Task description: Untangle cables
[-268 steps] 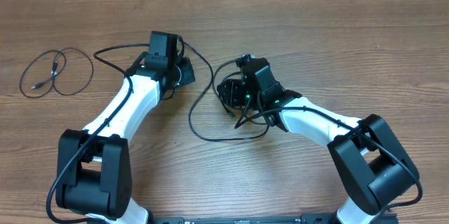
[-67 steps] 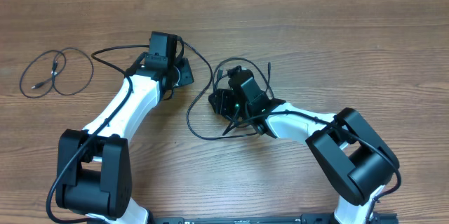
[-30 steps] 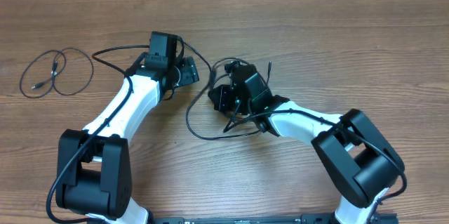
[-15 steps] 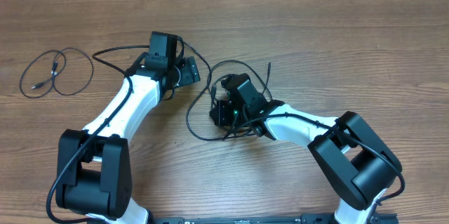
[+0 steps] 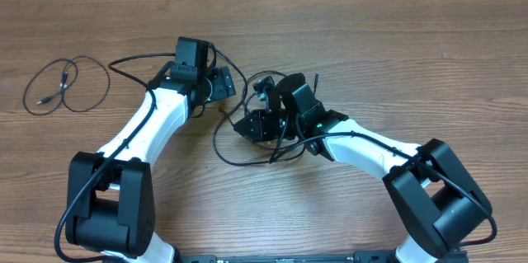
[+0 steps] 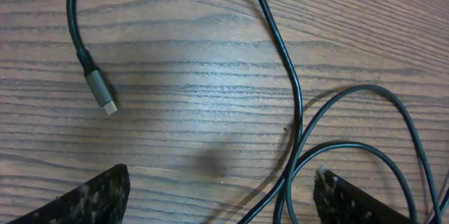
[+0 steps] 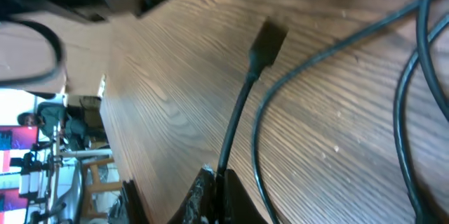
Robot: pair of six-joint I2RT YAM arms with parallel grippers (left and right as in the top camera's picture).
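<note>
Cables (image 5: 218, 141): one tangled bunch lies mid-table between the two arms. A separate cord (image 5: 63, 82) lies in a loose loop toward the left edge of the table (image 5: 412, 40), well apart from the bunch.

Overhead. Left tool (image 5: 219, 84) hangs at the far-left side of the bunch, jaws spread, holding nothing. Right tool (image 5: 246, 124) is clenched and reaches toward the left arm. Half a second ago it sat closer to its own arm; it has swung leftward with a strand, and the big loop on the near side has shifted with it. The left arm has not moved.

Left wrist. Both fingers (image 6: 84, 199) stand wide apart at the bottom corners, wood and strands between them. A silver plug (image 6: 102, 94) lies free on the table ahead; two or three strands (image 6: 291, 90) cross beside the right-hand finger, none gripped.

Right wrist. Fingertips (image 7: 210, 192) pinch a thin strand (image 7: 235, 119) that runs up to a black plug end (image 7: 269, 41). Other strands curve past on the right, untouched.

Reading: the right tool seems to be drawing one end out of the bunch. The tangle is only loosened, not parted. The released left tool looks placed to pin or take a strand next.
</note>
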